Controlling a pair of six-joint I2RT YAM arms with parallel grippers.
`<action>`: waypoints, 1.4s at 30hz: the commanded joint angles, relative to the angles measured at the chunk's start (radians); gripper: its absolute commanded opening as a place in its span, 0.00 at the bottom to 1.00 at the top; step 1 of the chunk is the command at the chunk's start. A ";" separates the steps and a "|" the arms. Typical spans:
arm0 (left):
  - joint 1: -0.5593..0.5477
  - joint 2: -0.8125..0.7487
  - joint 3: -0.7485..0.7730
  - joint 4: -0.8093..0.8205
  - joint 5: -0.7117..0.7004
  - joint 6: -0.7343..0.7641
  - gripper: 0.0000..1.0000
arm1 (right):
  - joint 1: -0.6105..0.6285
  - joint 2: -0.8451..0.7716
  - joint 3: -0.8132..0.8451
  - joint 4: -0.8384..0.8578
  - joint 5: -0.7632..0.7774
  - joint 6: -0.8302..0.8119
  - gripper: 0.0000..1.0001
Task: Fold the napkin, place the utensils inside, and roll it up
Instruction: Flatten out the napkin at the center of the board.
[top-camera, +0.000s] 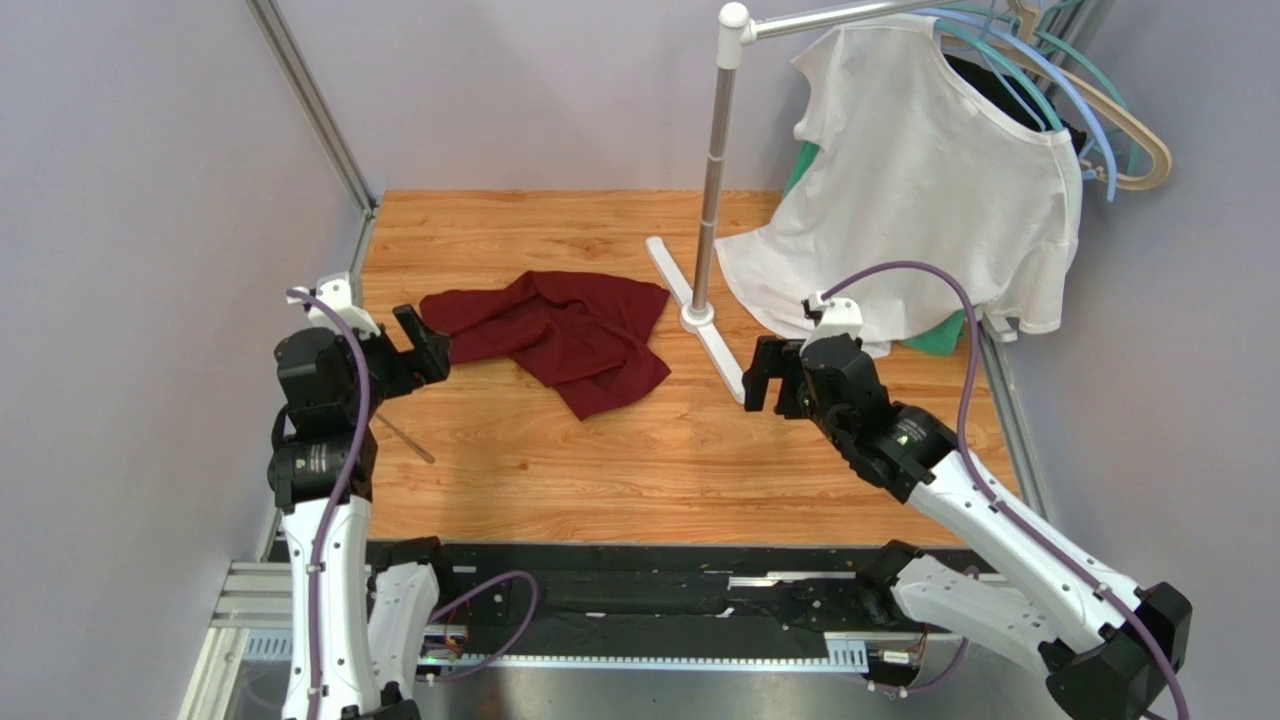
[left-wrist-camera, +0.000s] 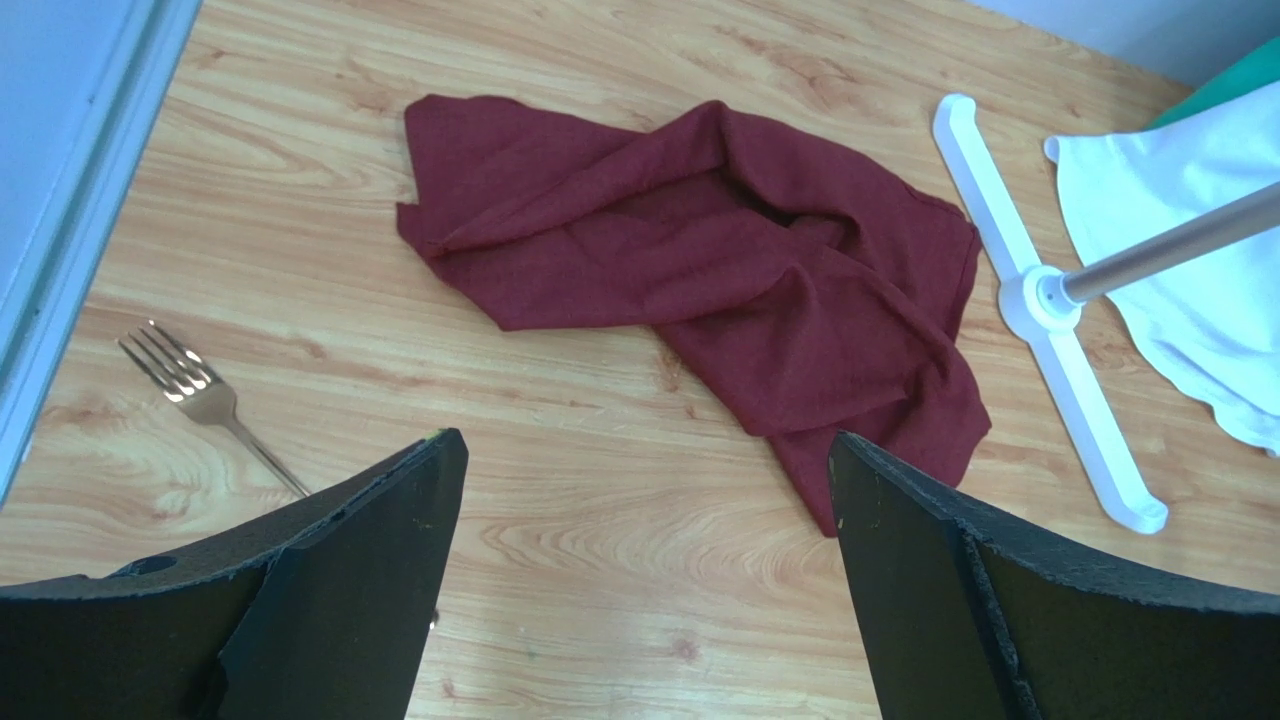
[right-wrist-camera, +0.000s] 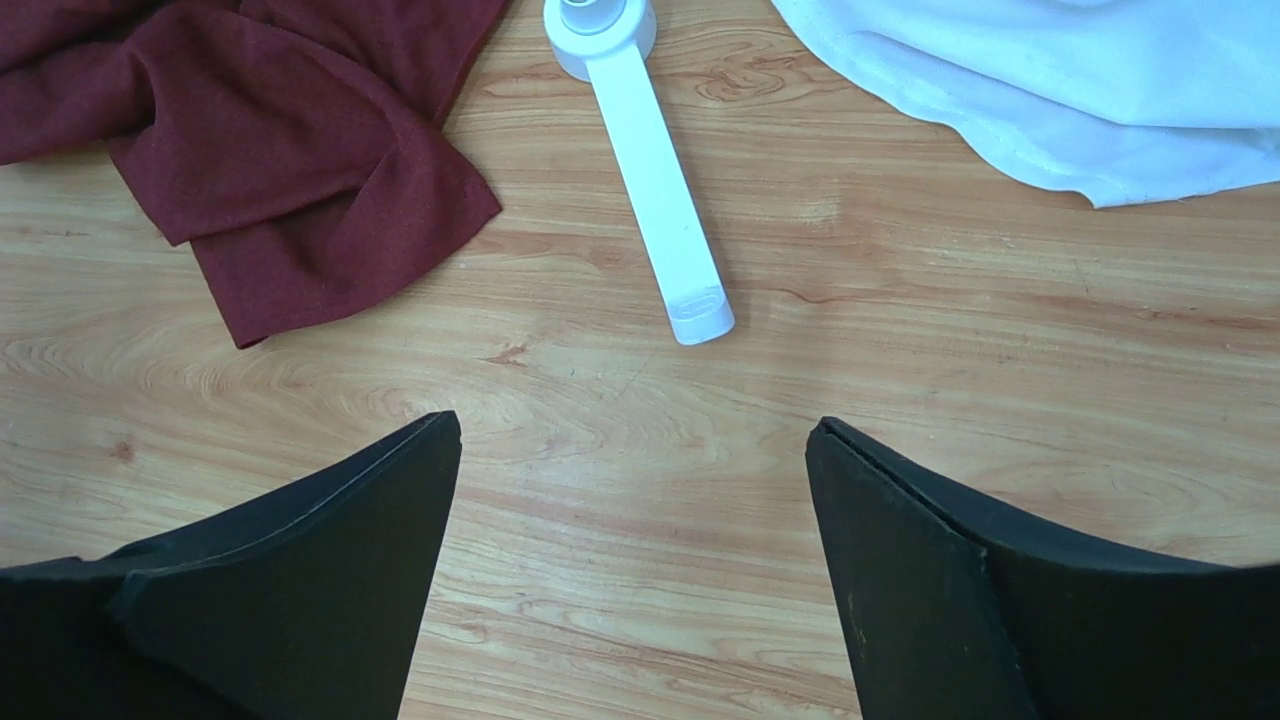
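Observation:
The dark maroon napkin (top-camera: 564, 333) lies crumpled on the wooden table left of centre; it also shows in the left wrist view (left-wrist-camera: 706, 240) and the right wrist view (right-wrist-camera: 286, 150). A gold fork (left-wrist-camera: 203, 398) lies on the wood near the table's left edge, and only its thin handle (top-camera: 406, 440) shows from above. My left gripper (top-camera: 425, 342) (left-wrist-camera: 646, 450) is open and empty, hovering just left of the napkin. My right gripper (top-camera: 771, 375) (right-wrist-camera: 631, 428) is open and empty, above bare wood to the napkin's right. No other utensil is in view.
A white stand with a metal pole (top-camera: 714, 165) has its cross base (top-camera: 699, 315) just right of the napkin; one base leg (right-wrist-camera: 661, 225) lies ahead of my right gripper. A white T-shirt (top-camera: 917, 180) hangs from it among hangers (top-camera: 1112, 120). Grey walls close in both sides.

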 joint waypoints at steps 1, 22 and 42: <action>0.002 0.023 0.024 0.021 0.025 -0.003 0.99 | 0.002 0.014 0.045 0.076 -0.001 0.002 0.89; 0.004 0.141 0.035 0.089 0.257 -0.006 0.99 | 0.057 0.507 0.209 0.237 -0.247 0.056 0.78; 0.074 0.222 0.027 0.081 0.401 -0.031 0.98 | -0.008 1.019 0.486 0.272 -0.200 0.057 0.49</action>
